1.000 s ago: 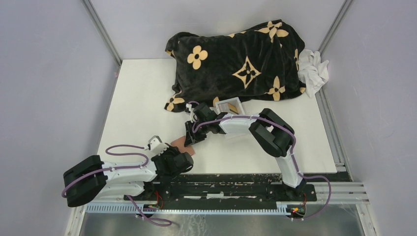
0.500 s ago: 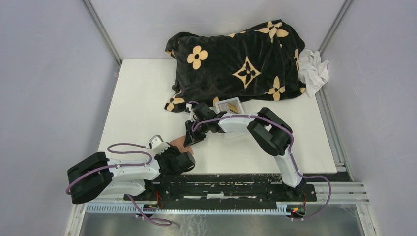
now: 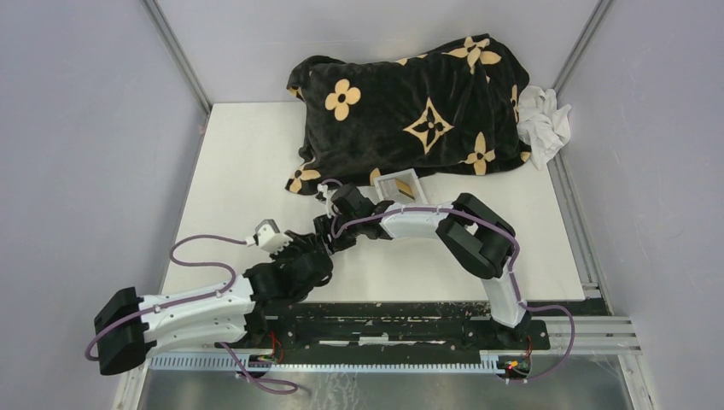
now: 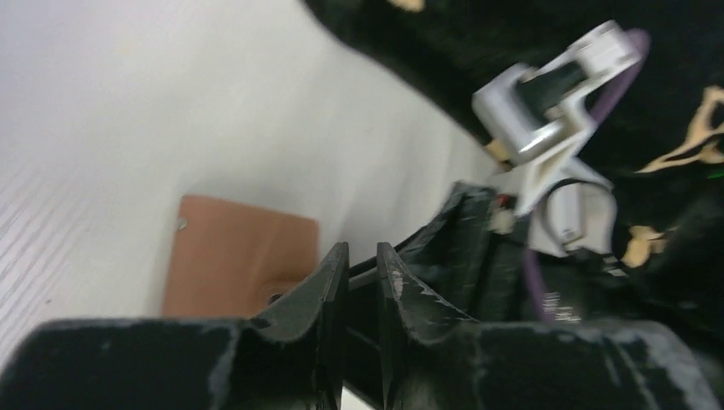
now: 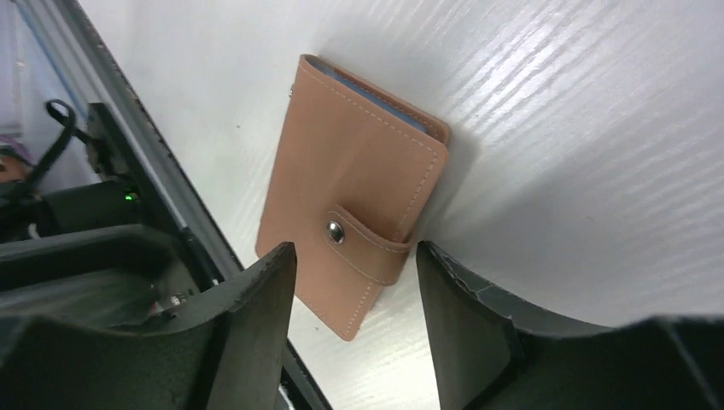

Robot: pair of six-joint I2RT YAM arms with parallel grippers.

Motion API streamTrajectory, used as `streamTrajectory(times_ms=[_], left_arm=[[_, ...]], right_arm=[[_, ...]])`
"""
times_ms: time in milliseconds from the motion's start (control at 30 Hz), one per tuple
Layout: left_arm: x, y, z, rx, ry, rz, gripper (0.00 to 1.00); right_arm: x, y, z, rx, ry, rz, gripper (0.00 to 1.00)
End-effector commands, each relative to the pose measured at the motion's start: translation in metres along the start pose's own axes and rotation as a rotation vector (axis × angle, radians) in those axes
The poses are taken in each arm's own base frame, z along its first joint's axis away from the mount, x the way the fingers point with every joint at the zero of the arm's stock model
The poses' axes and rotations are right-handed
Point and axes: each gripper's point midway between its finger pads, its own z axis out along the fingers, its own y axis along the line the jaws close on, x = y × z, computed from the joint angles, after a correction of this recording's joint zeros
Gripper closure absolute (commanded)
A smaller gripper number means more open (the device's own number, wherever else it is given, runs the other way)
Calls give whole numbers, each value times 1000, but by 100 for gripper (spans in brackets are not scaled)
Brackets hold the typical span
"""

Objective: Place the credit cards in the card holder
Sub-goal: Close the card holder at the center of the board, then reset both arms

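Here, centre of the right wrist view: card holder (image 5: 354,196) flat on the white table (image 5: 598,171), folded, snap strap fastened, pale blue edge along its upper side, possibly a card (image 5: 367,92). Right gripper (image 5: 354,256) spread wide over the strap, clasping nothing. Left gripper (image 4: 360,252) parted by a narrow slit, empty, beside the holder at lower left of its view.
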Motion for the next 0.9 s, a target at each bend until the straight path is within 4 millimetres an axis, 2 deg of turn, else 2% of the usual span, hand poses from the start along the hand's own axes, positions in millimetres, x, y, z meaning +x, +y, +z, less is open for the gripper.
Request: streamTrajectory(times_ms=[0,133,167,333,367,400,433,533,633,733,867], left_arm=[[-52,-42,-14,72,-131,102,71],[-78,-67,-24,117,-176,165,59],[-84,-75,-26,137,-184,174,56],[-108,-109,-35,170,-239,262,41],[-113,-113,-36,161,-255,277,32],[-119,-116,-37,151,-274,289,9],[-123,-121,-38,148,-288,299,0],[-132,-130,-40,167,-326,310,1],[-136,-130,-34,175,-356,333,1],[-139,-122,-12,155,-354,330,1],[-140,-106,24,124,-358,352,3]], right_arm=[[-6,-35,-20,222,-19,-112,37],[-51,-35,-57,359,-157,-252,27],[-64,-32,-69,393,-189,-290,22],[-115,-29,-134,601,-360,-414,12],[-123,-27,-149,636,-399,-424,5],[-130,-27,-162,672,-432,-431,3],[-136,-27,-175,705,-462,-432,1],[-146,-36,-208,808,-531,-411,0],[-149,-56,-238,904,-592,-347,0],[-146,-81,-270,1006,-669,-263,0],[-129,-124,-312,1100,-743,-147,0]])
